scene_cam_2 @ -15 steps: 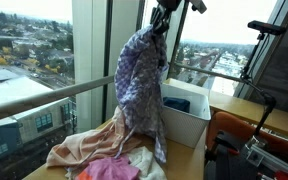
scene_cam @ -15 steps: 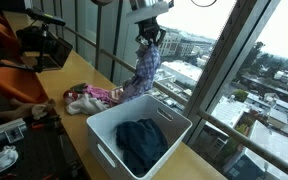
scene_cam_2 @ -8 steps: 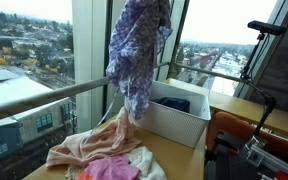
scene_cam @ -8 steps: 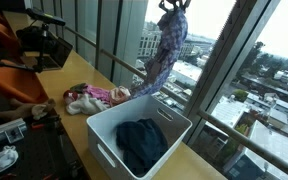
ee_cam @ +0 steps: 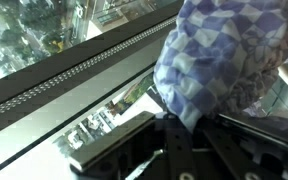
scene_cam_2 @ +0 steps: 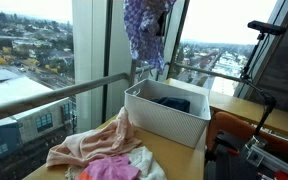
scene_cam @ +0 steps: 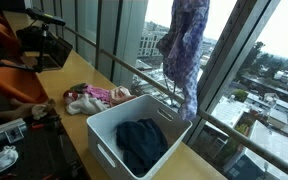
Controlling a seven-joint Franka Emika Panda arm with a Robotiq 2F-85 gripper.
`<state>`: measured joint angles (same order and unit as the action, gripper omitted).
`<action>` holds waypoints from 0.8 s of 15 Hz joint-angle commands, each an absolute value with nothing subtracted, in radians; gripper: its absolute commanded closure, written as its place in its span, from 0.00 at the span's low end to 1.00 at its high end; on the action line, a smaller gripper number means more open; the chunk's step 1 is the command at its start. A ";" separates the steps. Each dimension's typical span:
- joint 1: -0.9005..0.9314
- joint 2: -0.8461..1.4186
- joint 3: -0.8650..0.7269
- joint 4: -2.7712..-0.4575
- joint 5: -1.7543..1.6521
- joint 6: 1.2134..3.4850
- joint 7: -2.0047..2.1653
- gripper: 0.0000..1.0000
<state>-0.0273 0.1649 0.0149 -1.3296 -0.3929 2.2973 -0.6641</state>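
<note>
The gripper [ee_cam: 189, 135] is pinched tight on the top of the blue-and-white checked cloth [scene_cam: 184, 50]. The cloth hangs high in the air, its tail dangling at about two o'clock from the middle of the white bin [scene_cam: 99, 140], right over the window-side rim. If that thin bunch slips now, I reckon it drapes across the rim or slides down beside the window [scene_cam: 234, 60], missing the dark garment [scene_cam: 141, 143] inside.

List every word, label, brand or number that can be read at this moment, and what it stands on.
No text can be read in any view.
The checkered cloth shows only its pattern.
The white bin looks plain.
The dark equipment and the buildings outside are too small and blurred to show any lettering.
</note>
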 commanded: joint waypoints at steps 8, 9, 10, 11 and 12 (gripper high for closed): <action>-0.097 0.178 0.000 -1.213 -0.334 2.278 -0.693 0.99; -0.105 0.170 0.001 -1.225 -0.331 2.282 -0.691 0.99; -0.111 0.161 0.001 -1.238 -0.329 2.286 -0.688 0.99; -0.116 0.156 0.002 -1.246 -0.327 2.289 -0.685 0.99; -0.120 0.150 0.004 -1.255 -0.326 2.292 -0.683 0.99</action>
